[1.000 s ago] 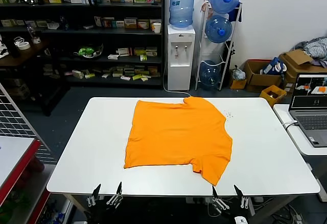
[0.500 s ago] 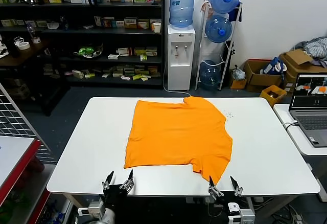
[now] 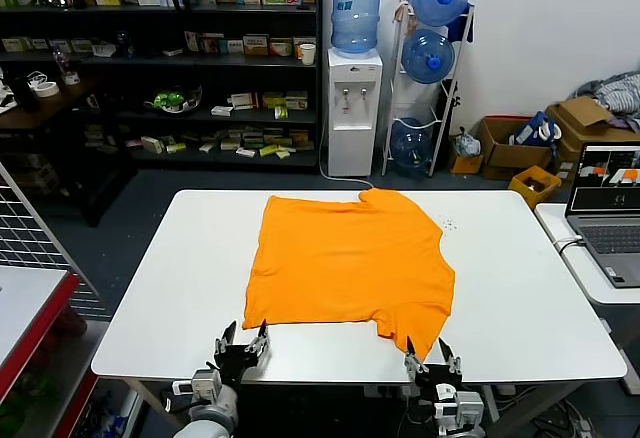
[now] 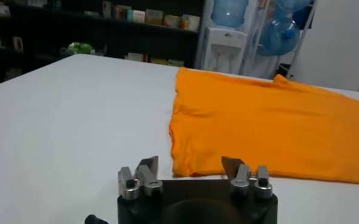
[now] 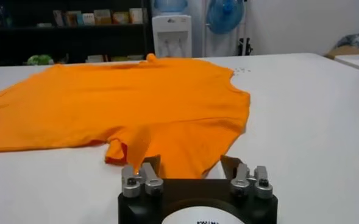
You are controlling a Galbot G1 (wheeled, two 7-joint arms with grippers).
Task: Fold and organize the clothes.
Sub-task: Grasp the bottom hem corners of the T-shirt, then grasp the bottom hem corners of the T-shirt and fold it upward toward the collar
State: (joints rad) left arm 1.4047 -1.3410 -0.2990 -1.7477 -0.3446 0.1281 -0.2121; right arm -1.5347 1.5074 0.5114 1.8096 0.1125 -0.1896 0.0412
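Shelves of small boxes and a water dispenser (image 3: pixel 355 108) with spare blue jugs (image 3: pixel 430 53) back the white surface (image 3: pixel 170 288). Cardboard boxes (image 3: pixel 505 143) on the floor hold odds and ends, too small to make out. The orange T-shirt (image 3: pixel 345 263) lies flat mid-surface, one sleeve poking toward the near edge. The left hand (image 3: pixel 243 342) sits at the near edge just short of the hem, jaws apart, empty. The right hand (image 3: pixel 428 360) sits at that sleeve's tip, jaws apart around it, gripping nothing.
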